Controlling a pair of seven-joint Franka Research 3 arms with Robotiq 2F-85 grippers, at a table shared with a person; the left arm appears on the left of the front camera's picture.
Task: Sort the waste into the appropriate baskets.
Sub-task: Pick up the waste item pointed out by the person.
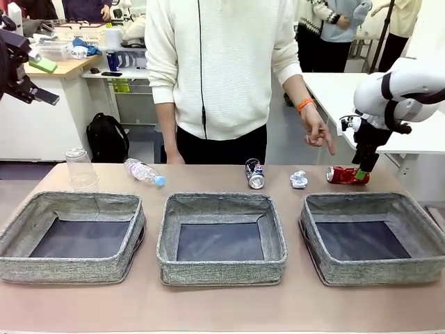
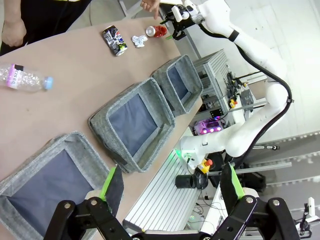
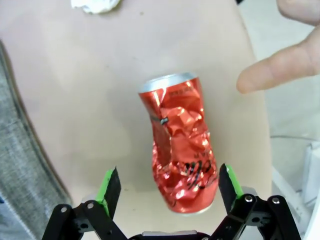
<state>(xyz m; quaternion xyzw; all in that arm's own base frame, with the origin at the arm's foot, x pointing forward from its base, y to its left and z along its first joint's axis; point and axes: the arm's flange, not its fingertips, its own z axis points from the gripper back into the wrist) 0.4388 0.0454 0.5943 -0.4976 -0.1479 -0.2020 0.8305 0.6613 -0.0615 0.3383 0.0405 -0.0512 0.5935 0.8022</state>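
Red, crumpled metal: the crushed red can (image 3: 179, 150) lay on its side on the worktop (image 3: 75, 100), just beyond the far wall of the right-hand basket (image 1: 354, 203). The right jaws hung wide open over it, a green pad on either side of its near end, gripping nothing. A person's hand (image 1: 318, 132) pointed at the can from close by. To do this well, I'd say come straight down, keep the can centred between the pads and close gently — dented metal may twist or slip out — and mind that finger. The crumpled paper ball (image 1: 298, 179) lay near, best not nudged. The left jaws stood fully open too, empty, raised high off the worktop's left end.
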